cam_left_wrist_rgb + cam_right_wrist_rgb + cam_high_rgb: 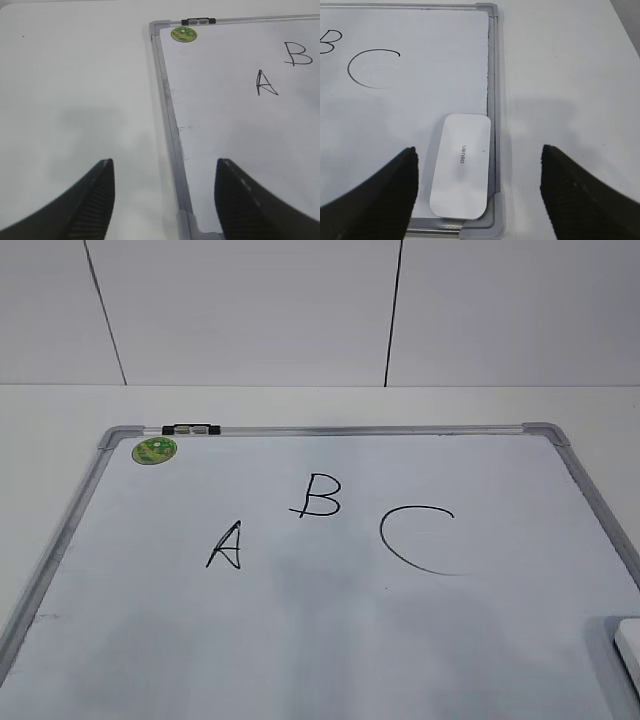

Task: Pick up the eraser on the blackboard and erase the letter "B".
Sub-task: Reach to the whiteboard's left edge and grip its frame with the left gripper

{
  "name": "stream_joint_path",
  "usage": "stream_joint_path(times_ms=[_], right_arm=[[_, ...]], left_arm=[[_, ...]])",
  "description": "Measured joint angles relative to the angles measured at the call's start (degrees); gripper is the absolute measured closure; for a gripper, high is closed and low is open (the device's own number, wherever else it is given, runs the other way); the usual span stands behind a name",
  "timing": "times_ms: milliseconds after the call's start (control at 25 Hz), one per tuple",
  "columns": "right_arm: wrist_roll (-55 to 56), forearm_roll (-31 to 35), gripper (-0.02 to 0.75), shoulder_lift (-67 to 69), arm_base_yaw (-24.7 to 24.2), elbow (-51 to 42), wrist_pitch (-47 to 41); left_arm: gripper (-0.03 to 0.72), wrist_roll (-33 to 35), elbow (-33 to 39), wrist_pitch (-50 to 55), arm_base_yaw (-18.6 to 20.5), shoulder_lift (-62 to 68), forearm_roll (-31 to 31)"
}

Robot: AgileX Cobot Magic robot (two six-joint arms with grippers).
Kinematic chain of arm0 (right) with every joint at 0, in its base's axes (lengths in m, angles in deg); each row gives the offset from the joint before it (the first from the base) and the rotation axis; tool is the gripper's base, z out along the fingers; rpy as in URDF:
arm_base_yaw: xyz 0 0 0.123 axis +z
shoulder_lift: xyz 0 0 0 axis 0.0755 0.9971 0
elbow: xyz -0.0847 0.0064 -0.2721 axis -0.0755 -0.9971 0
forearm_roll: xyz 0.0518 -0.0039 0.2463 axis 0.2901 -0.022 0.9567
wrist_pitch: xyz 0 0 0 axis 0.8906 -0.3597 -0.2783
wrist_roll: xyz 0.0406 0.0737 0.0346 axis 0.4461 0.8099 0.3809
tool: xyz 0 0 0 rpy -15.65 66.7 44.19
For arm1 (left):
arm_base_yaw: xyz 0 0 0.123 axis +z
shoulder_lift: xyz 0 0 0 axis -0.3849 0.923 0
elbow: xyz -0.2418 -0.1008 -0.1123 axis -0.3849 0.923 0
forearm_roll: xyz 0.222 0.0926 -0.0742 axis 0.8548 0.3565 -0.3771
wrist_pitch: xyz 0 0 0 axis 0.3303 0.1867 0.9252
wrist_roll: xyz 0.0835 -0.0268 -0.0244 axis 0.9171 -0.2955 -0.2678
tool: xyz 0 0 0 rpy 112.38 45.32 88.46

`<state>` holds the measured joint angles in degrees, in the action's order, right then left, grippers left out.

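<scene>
The blackboard (330,640) is a white dry-erase board with a silver-grey frame, lying flat. The letter "B" (320,496) is in black marker near the middle top, also in the left wrist view (298,54) and cut off at the right wrist view's left edge (329,42). The white eraser (462,165) lies flat in the board's near right corner against the frame; its corner shows in the exterior view (630,648). My right gripper (477,152) is open above the eraser. My left gripper (164,165) is open and empty over the board's left frame.
An "A" (226,546) and a large "C" (415,540) flank the "B". A green round sticker (154,450) and a black-and-silver clip (193,429) sit at the board's far left corner. White tabletop (75,90) surrounds the board; a white panelled wall stands behind.
</scene>
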<state>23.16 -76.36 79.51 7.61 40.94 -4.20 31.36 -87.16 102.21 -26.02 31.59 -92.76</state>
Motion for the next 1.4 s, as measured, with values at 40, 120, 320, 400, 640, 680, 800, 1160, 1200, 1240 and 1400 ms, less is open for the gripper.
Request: stream_joint_path(times_ms=[40, 120, 320, 400, 640, 680, 800, 1160, 1200, 1240, 1400], right_arm=[[0.00, 0.00, 0.144, 0.00, 0.00, 0.00, 0.00], [-0.10, 0.00, 0.144, 0.00, 0.00, 0.00, 0.00], [-0.21, 0.25, 0.144, 0.00, 0.00, 1.04, 1.12], [-0.31, 0.38, 0.144, 1.75, 0.00, 2.74, 1.86], [-1.50, 0.47, 0.144, 12.73, 0.00, 9.30, 2.23], [-1.58, 0.50, 0.144, 14.62, 0.00, 10.47, 2.22], [-1.62, 1.19, 0.144, 20.24, 0.00, 13.97, 0.72], [-1.97, 5.14, 0.144, 35.87, 0.00, 17.91, -6.19], [-2.49, 5.03, 0.144, 36.82, 0.00, 17.91, -6.21], [-2.83, 4.94, 0.144, 37.60, 0.00, 17.91, -6.31], [-3.23, 4.94, 0.144, 41.15, 0.00, 17.94, -6.31]], left_arm=[[0.220, 0.00, 0.00, 0.00, 0.00, 0.00, 0.00], [0.221, 0.00, 0.00, 0.00, 0.00, 0.00, 0.00], [0.222, 0.00, -1.53, -2.13, 0.00, 0.00, 0.00], [0.222, 0.00, -3.04, -4.18, 0.00, 0.41, 0.03], [0.222, 0.00, -7.74, -8.40, 0.00, 8.23, 0.78], [0.222, 0.00, -8.36, -8.90, 0.00, 10.13, 0.78], [0.222, 0.00, -10.77, -9.66, 0.00, 17.72, 0.82], [0.222, 0.00, -17.29, -9.66, 0.00, 42.96, -4.28], [0.222, 0.36, -17.70, -9.70, 0.00, 45.27, -4.32], [0.222, 0.75, -17.98, -9.80, 0.00, 48.04, -4.45], [0.222, 1.96, -18.78, -10.75, 0.00, 58.48, -5.81]])
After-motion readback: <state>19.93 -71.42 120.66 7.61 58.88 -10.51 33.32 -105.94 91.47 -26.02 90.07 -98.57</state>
